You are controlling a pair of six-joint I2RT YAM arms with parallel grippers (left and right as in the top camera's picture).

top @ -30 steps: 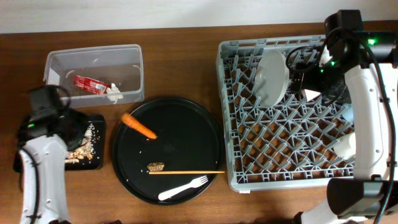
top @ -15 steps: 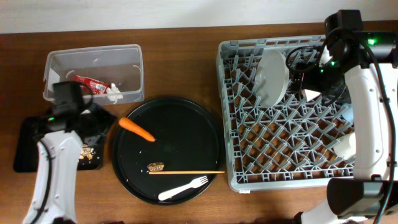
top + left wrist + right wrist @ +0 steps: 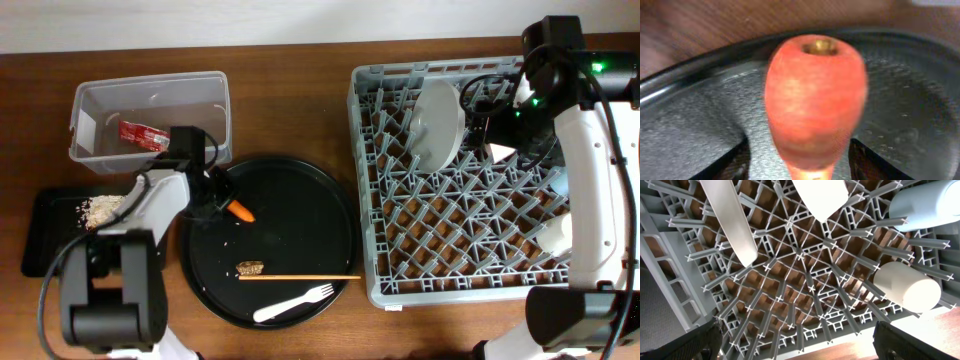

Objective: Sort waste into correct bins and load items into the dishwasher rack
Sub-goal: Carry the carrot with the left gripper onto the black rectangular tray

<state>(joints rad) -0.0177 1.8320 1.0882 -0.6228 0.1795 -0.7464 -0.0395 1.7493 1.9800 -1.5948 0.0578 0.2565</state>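
Orange carrot (image 3: 815,95) fills my left wrist view, blurred, its stem end facing the camera. My left pincer (image 3: 799,167) straddles it: the jaws stand apart, one dark finger (image 3: 725,160) on each side, and grey tray shows between each finger and the carrot, so I have no hold on it. The carrot lies near the left rim of the round tray (image 3: 300,220). Toward the tray's front lie a brown scrap (image 3: 250,268), the stick (image 3: 300,277) just beside it, and the fork (image 3: 292,302) near the front rim. Behind my left arm stands the tub (image 3: 150,90) with the red wrapper (image 3: 140,133) inside. To its front left, the flat black tray (image 3: 50,240) holds pale crumbs (image 3: 100,208).

My right pincer (image 3: 797,342) hangs over the rack (image 3: 390,290), jaws spread wide, holding nothing. Below it the plate (image 3: 730,225) stands on edge between pegs, the white cup (image 3: 905,287) lies on its side on the lattice, and the blue cup (image 3: 925,205) lies near the rack's edge.
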